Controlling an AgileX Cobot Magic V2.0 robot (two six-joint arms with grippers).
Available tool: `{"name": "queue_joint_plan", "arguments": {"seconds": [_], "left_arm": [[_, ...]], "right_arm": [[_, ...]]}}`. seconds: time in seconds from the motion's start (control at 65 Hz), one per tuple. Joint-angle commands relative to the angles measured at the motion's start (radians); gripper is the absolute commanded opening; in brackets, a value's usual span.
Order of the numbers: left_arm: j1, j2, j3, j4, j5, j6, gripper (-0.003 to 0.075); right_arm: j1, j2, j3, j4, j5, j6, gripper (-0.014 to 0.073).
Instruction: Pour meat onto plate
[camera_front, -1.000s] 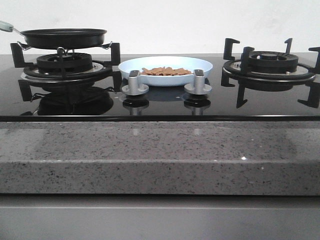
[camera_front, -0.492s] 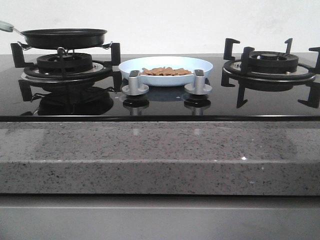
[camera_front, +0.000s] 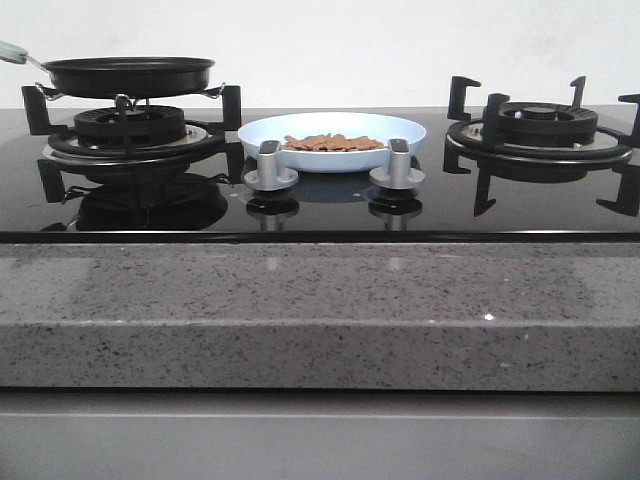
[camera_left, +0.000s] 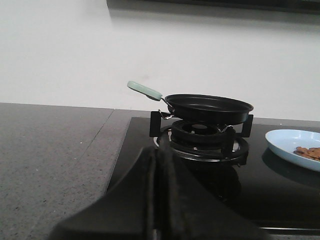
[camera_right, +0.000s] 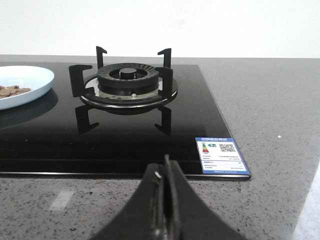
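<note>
The meat (camera_front: 332, 143) sits heaped in the pale blue plate (camera_front: 262, 131) at the hob's centre behind two silver knobs (camera_front: 270, 166), the black pan (camera_front: 128, 74) rests on the left burner, and both the left gripper (camera_left: 156, 170) and right gripper (camera_right: 165, 192) hang back, fingers pressed together, holding nothing.

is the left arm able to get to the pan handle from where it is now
Probably yes. In the left wrist view the left gripper, jaws closed together, sits low before the burner holding the frying pan. Its pale handle sticks out over bare counter with nothing between, though the jaws must open first.
</note>
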Motion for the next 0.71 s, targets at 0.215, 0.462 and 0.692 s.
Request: {"name": "queue_joint_plan", "arguments": {"seconds": [0.215,0.462,0.692], "left_arm": [[-0.007,-0.018,0.005,-0.009,-0.074,-0.001,-0.0020],[-0.007,-0.018,0.005,-0.009,-0.074,-0.001,-0.0020],[-0.007,-0.018,0.005,-0.009,-0.074,-0.001,-0.0020]], "right_arm": [[0.012,-0.019,0.044,0.009,-0.176,-0.008,-0.0114],[0.014,-0.018,0.044,0.009,-0.176,-0.008,-0.0114],[0.013,-0.018,0.044,-0.001,-0.182,-0.008,-0.0114]]}}
